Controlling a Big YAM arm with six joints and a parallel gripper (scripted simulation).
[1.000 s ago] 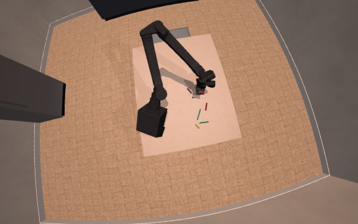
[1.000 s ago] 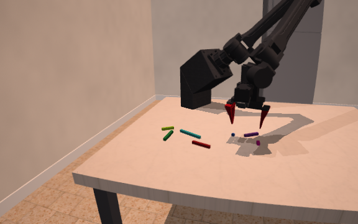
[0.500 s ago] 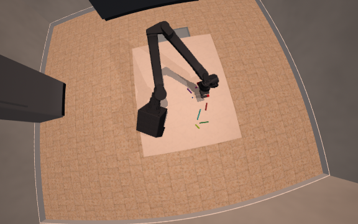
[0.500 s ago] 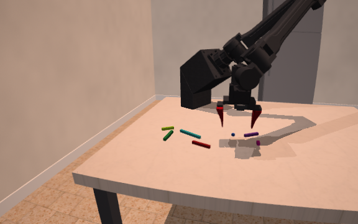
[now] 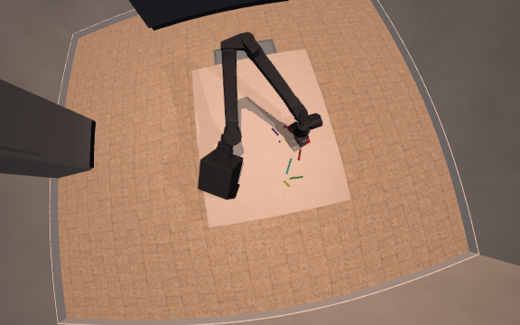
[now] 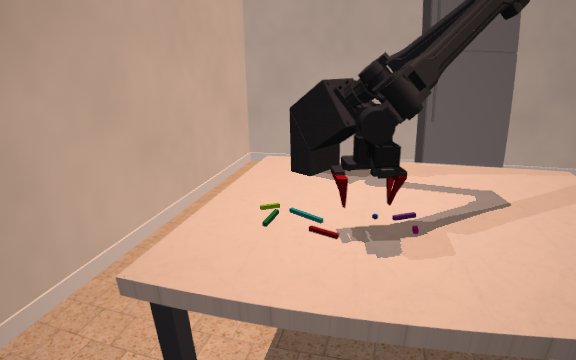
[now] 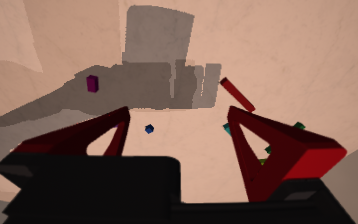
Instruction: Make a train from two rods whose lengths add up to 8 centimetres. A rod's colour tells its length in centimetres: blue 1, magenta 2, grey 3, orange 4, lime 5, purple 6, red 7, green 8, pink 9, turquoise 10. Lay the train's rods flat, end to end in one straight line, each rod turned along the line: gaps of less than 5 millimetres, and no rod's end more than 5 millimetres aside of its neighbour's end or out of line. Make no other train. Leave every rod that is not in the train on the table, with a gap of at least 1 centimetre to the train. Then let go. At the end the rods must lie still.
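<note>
My gripper (image 6: 367,205) (image 7: 178,111) is open and empty, above the table near the blue rod. The magenta rod (image 6: 415,230) (image 7: 92,84) and purple rod (image 5: 275,132) (image 6: 404,216) lie apart. The purple rod is mostly hidden by a finger in the wrist view. The tiny blue rod (image 5: 279,142) (image 6: 375,216) (image 7: 149,129) lies between them and the red rod (image 5: 300,154) (image 6: 323,232) (image 7: 237,95). The turquoise rod (image 5: 289,166) (image 6: 306,215) (image 7: 226,129) lies beside the red one, apart from it. No rods form a straight line.
The green rod (image 5: 296,178) (image 6: 270,217) (image 7: 299,126) and lime rod (image 5: 286,183) (image 6: 270,206) lie close together at an angle, beyond the turquoise rod. The arm's black base stands on the table (image 5: 260,203) (image 6: 418,290) at one side. The arm's shadow falls near the magenta rod.
</note>
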